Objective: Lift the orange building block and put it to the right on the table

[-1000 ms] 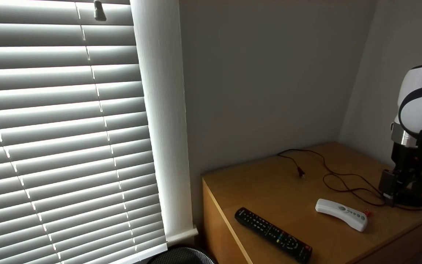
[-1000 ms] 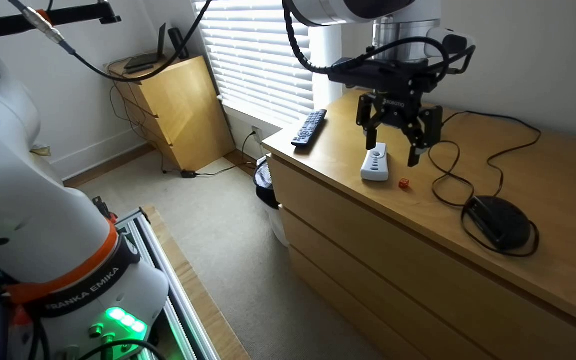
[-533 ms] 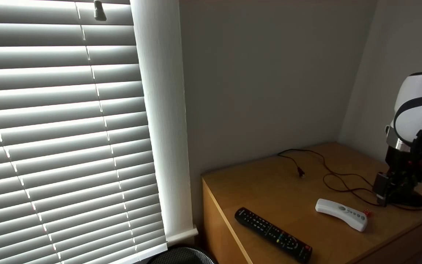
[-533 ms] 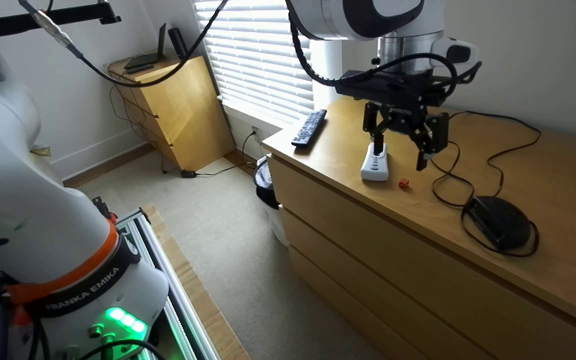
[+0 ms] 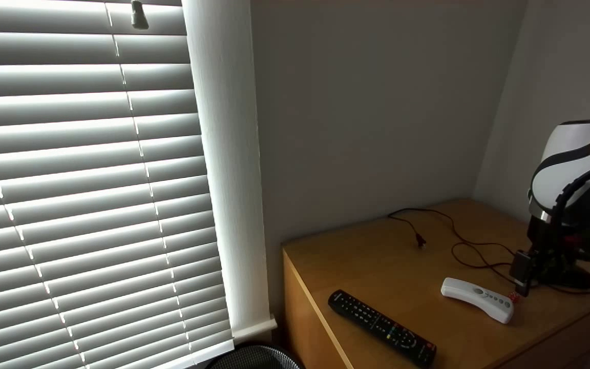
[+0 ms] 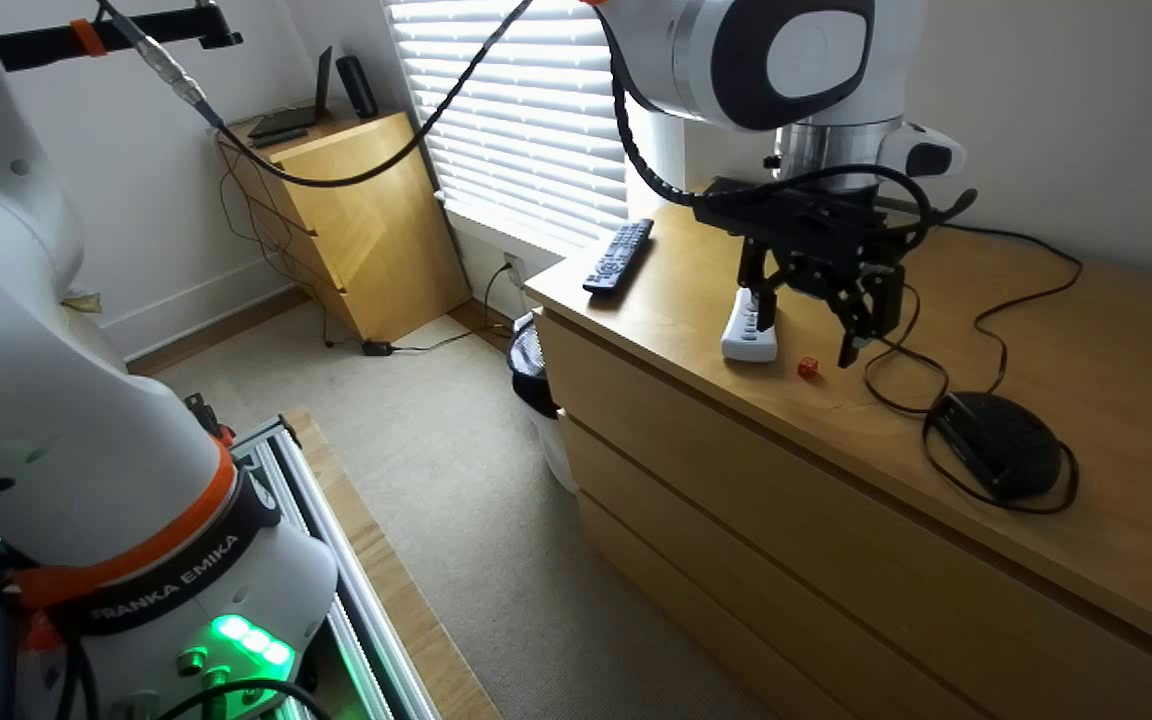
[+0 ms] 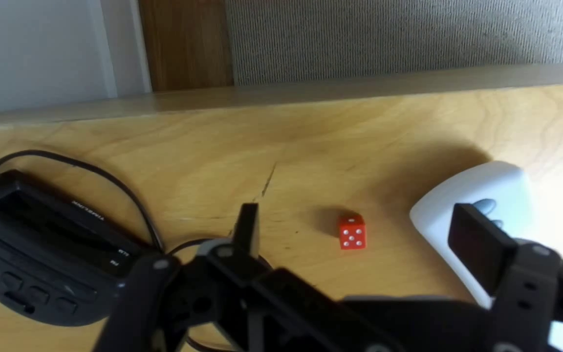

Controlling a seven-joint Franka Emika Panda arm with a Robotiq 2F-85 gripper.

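Observation:
The orange block is a small orange-red die with white pips. It rests on the light-brown wooden table (image 6: 1126,400), beside the white remote, in an exterior view (image 6: 808,367). It is partly covered by a finger in an exterior view (image 5: 514,296). In the wrist view the block (image 7: 352,233) appears between the two fingers, apart from both. My gripper (image 6: 805,340) is open and empty, pointing down above the table near the block. In the wrist view the open gripper (image 7: 363,235) has its right finger overlapping the white remote and its left finger near the black cord.
A white remote (image 6: 750,340) lies close to the block. A black remote (image 5: 382,328) lies farther off near the table's end. A black clock radio (image 7: 42,274) with a looped cord (image 6: 1002,345) lies on the block's other side. The table's front edge (image 7: 311,100) is near the block.
My gripper has come down toward the table, moving right in an exterior view and left in an exterior view, closer to the block. It stays open. The block and remotes have not moved.

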